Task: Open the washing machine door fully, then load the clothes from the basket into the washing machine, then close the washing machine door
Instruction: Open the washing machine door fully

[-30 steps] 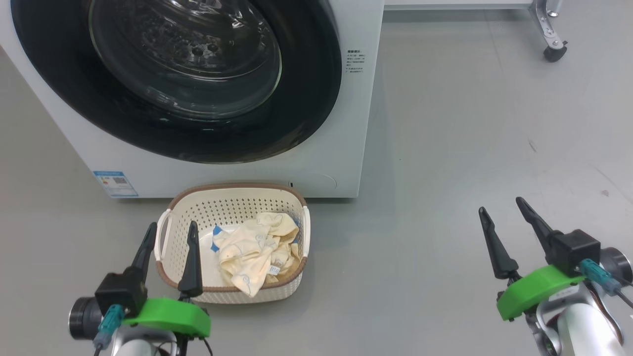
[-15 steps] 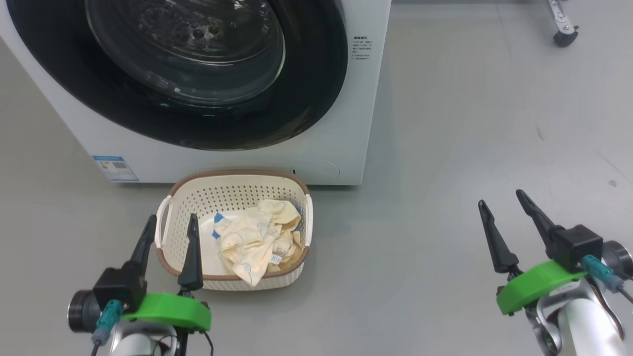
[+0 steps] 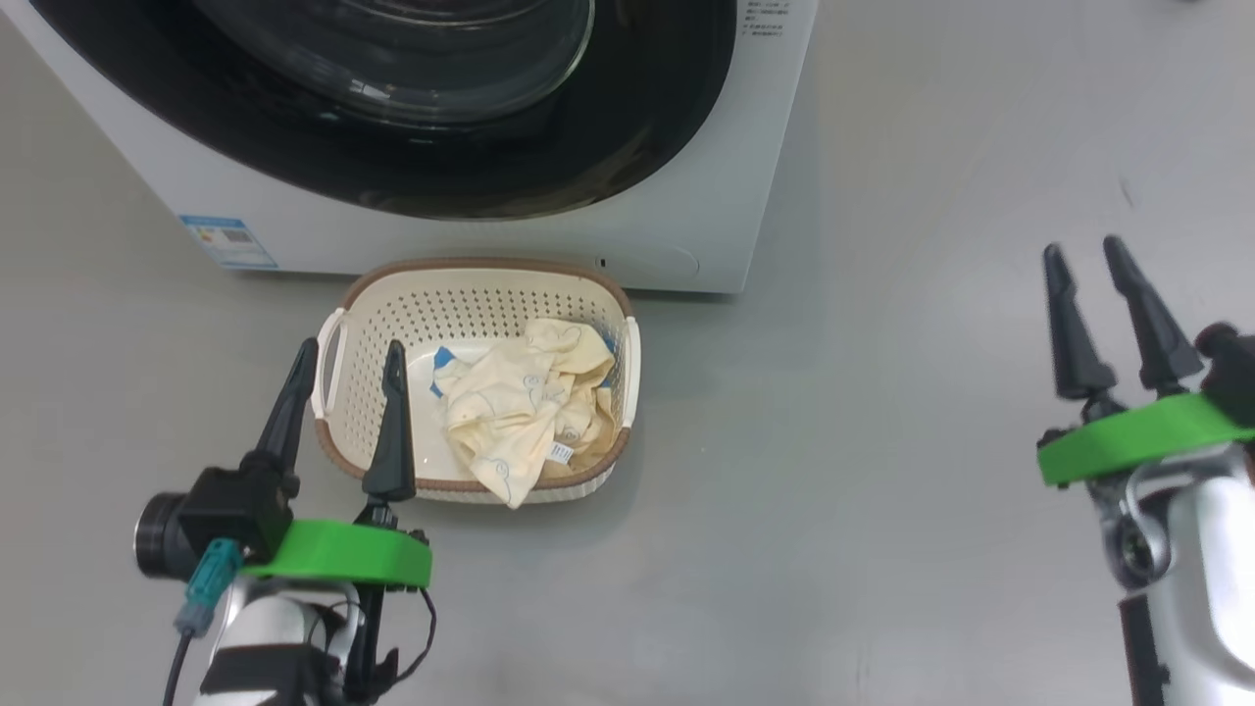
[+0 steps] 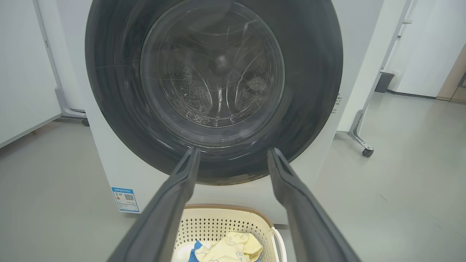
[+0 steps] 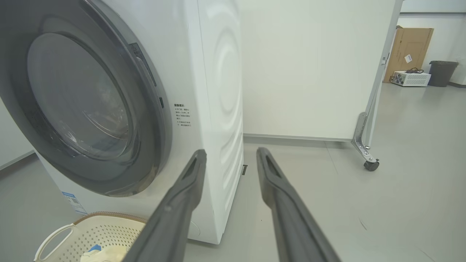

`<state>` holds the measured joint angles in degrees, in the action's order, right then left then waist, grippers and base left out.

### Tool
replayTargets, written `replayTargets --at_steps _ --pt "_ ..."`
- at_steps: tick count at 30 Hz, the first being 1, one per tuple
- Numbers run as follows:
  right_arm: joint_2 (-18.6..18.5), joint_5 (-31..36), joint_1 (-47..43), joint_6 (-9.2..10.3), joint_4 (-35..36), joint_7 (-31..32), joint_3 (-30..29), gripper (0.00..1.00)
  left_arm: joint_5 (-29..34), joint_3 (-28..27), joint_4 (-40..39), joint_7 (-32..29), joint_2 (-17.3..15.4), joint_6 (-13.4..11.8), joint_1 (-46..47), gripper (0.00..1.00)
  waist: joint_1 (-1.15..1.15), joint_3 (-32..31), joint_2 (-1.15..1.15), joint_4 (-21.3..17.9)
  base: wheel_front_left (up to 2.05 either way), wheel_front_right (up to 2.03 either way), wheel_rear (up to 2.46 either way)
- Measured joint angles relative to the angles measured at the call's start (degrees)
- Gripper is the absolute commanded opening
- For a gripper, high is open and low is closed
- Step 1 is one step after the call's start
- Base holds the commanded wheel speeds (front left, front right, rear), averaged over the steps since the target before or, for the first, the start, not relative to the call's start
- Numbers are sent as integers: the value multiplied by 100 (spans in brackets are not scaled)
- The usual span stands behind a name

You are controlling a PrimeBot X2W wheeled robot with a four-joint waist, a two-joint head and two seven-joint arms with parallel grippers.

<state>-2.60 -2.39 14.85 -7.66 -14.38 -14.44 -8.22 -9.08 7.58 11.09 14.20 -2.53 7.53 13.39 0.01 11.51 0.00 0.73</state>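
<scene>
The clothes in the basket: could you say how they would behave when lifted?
The clothes lie crumpled in folds, so probably floppy and apt to drape. They look thin, so likely light. One corner overhangs the basket rim and might drag.

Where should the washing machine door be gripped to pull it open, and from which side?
Probably at the grey recess on the right edge of the washing machine door, approached from the right by the right gripper, with its fingers hooking behind the rim. The door sits shut and flush against the washing machine, and its glossy rim and domed glass offer no other purchase.
</scene>
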Motion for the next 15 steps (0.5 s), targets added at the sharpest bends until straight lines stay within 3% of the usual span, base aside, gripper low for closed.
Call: replayTargets --at_steps 1,2,3,9,13,15 --pt "1 -70 122 0 11 0 -63 47 -1 10 -12 0 2 0 53 100 0 70 0 19 0 0 0" --pt "0 -179 263 0 11 0 -120 30 -1 16 -25 0 3 0 105 100 0 138 0 38 0 0 0" --pt "0 -205 406 0 24 -1 -176 0 -1 20 -26 0 5 0 162 100 0 208 0 59 0 0 0" --pt "-1 -915 1168 0 -114 -1 -312 0 -1 91 -83 2 13 0 454 100 0 605 0 192 0 0 0" --pt "-3 -2259 1705 0 -379 -1 -348 0 -1 226 -89 16 26 0 660 100 1 838 0 319 0 0 0" --pt "-14 -3318 1996 1 -583 -2 -337 0 -1 272 -93 16 34 0 754 100 0 936 0 397 0 0 0"
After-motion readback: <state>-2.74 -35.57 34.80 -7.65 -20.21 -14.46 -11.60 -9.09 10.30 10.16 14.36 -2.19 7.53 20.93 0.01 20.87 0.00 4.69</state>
